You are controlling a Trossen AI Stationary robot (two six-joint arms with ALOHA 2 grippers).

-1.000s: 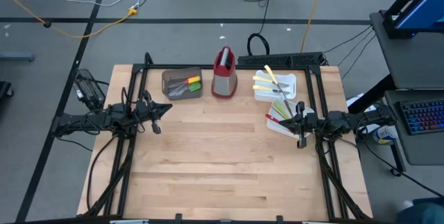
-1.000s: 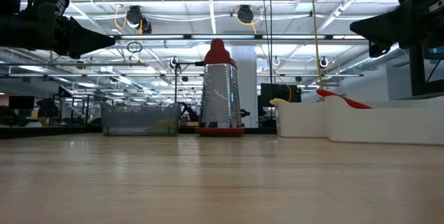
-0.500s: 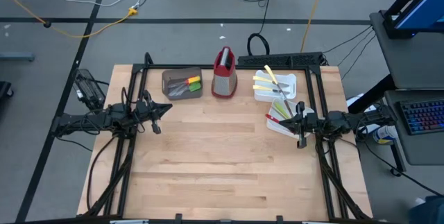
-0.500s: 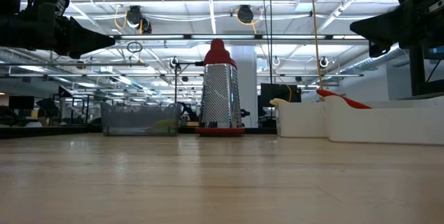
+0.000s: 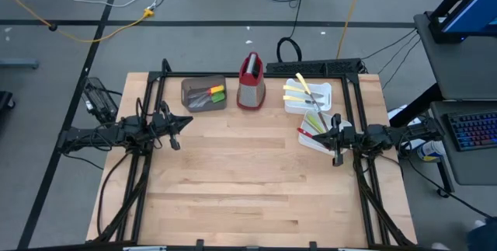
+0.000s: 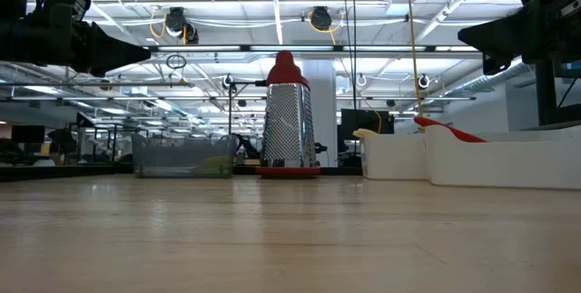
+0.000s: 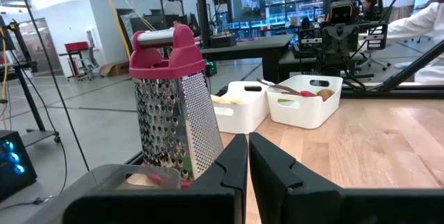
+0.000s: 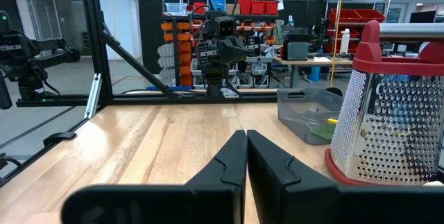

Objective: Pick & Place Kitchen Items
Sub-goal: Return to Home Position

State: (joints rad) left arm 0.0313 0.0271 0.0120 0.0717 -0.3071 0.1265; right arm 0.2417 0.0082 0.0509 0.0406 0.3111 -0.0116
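Several utensils lie in two white trays at the table's far right: yellow-handled knives in the far tray (image 5: pixel 307 95), red and green ones in the near tray (image 5: pixel 314 134). More utensils (image 5: pixel 211 94) lie in the grey bin (image 5: pixel 203 93) at the far left. My left gripper (image 5: pixel 183 123) hovers shut and empty over the table's left side. My right gripper (image 5: pixel 332 133) hovers shut and empty beside the near tray. The trays also show in the left wrist view (image 7: pixel 305 99).
An upright red-and-steel grater (image 5: pixel 250 81) stands between the bin and the trays at the far edge. It shows in the low view (image 6: pixel 287 116) and in both wrist views (image 7: pixel 173 106) (image 8: pixel 388 106). A black frame runs along the table's far and side edges.
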